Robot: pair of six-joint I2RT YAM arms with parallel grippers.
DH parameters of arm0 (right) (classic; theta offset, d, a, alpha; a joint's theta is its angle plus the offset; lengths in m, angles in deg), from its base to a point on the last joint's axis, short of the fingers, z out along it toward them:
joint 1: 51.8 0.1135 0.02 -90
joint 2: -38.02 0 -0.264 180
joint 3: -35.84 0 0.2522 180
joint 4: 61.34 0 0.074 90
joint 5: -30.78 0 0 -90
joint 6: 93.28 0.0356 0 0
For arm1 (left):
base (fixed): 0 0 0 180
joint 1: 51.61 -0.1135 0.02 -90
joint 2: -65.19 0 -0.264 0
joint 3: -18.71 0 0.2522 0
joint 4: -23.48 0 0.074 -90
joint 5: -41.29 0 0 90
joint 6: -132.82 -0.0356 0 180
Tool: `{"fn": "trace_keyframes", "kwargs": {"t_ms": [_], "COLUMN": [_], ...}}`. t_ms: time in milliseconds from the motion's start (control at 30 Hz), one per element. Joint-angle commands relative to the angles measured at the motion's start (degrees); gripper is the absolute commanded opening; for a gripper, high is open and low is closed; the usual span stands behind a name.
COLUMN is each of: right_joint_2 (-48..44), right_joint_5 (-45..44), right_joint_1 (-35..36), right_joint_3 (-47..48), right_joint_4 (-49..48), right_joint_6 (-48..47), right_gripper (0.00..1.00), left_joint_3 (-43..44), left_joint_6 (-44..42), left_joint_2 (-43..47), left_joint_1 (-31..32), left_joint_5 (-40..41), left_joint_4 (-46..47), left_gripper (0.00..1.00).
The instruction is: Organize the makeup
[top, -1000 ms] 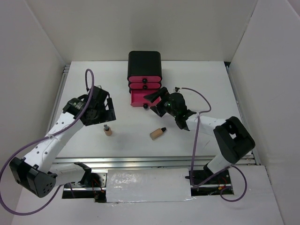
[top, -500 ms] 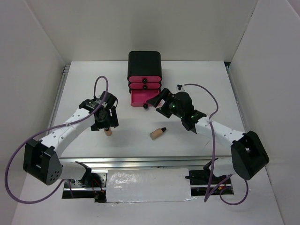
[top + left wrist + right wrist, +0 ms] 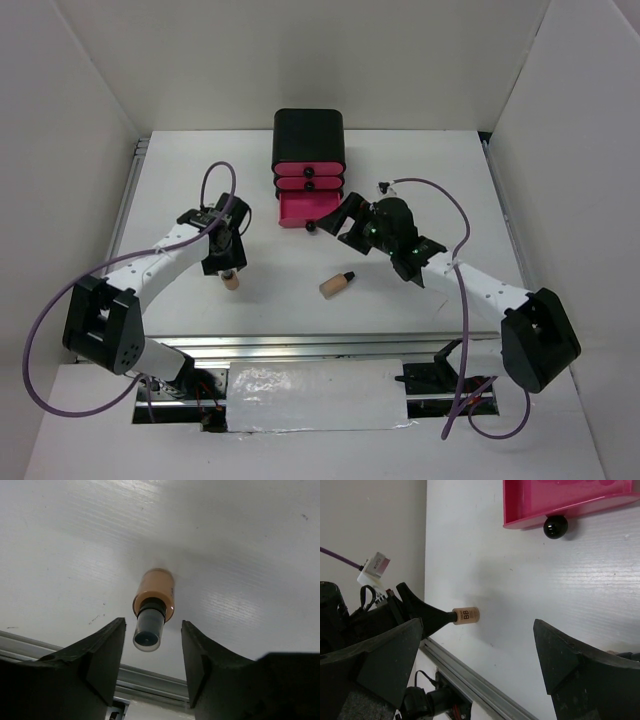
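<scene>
Upright bottle [image 3: 155, 592]: standing on table [image 3: 450, 180], left of centre.
Left gripper [image 3: 152, 625]: straddling its black cap, jaws apart, not touching.
Second bottle [image 3: 337, 284]: lying mid-table.
Right gripper [image 3: 477, 625]: hanging wide open, holding nothing, near pulled-out pink drawer [image 3: 296, 210].

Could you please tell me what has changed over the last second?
The left hand came down over the upright bottle, and its fingers narrowed around the black cap, not yet touching. The right arm swung outward; the right hand stayed open by the pulled-out bottom drawer. The lying bottle and black box stayed put.
</scene>
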Motion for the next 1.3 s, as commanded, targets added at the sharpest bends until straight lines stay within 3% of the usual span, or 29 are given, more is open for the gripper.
{"fn": "trace_keyframes", "kwargs": {"t_ms": [0, 100, 367, 567, 700, 767, 867, 900, 1000, 1267], "right_joint_2": [-2.1, -1.67, -0.26, 0.36, 0.8, 1.84, 4.82, 5.54, 6.16, 1.77], "right_joint_5": [-0.17, -0.26, -0.09, 0.53, 1.93, 4.65, 12.35, 14.83, 22.58, 22.68], "right_joint_1": [0.43, 0.43, 0.43, 0.43, 0.34, 0.43, 0.34, 0.51, 0.69, 3.59], "right_joint_3": [-0.61, 0.09, 2.29, 3.17, 4.13, 5.01, 7.03, 7.3, 6.77, 6.94], "right_joint_4": [0.94, 1.38, 2.17, 1.65, 0.94, -0.02, -1.08, -2.21, -4.15, -1.09], "right_joint_6": [-1.61, -1.78, -2.75, -4.06, -6.78, -9.59, -16.09, -20.28, -28.55, -46.33], "right_gripper": [1.0, 1.0, 1.0, 1.0, 1.0, 1.0, 1.0, 1.0, 1.0, 1.0], "left_joint_3": [0.57, -0.22, -1.28, -1.89, -1.89, -1.81, -0.67, 0.56, 4.24, 15.68], "left_joint_6": [-0.57, -0.48, -0.93, -0.75, -0.92, -1.1, -1.8, -2.06, -2.5, 0.57], "left_joint_2": [-1.19, -1.37, -2.68, -3.3, -3.48, -3.39, -3.21, -2.78, -1.64, 1.18], "left_joint_1": [-0.71, -0.88, -1.5, -1.59, -1.67, -1.76, -1.76, -1.76, -1.76, -1.76], "left_joint_5": [0.88, 0.79, 0.0, -0.26, -0.62, -1.05, -2.63, -4.47, -7.63, -26.24], "left_joint_4": [1.47, 1.91, 3.5, 3.93, 4.11, 4.29, 3.85, 3.41, 2.01, -1.77], "left_gripper": [0.64, 0.65, 0.51, 0.53, 0.32, 0.25, 0.05, 0.02, 0.0, 0.0]}}
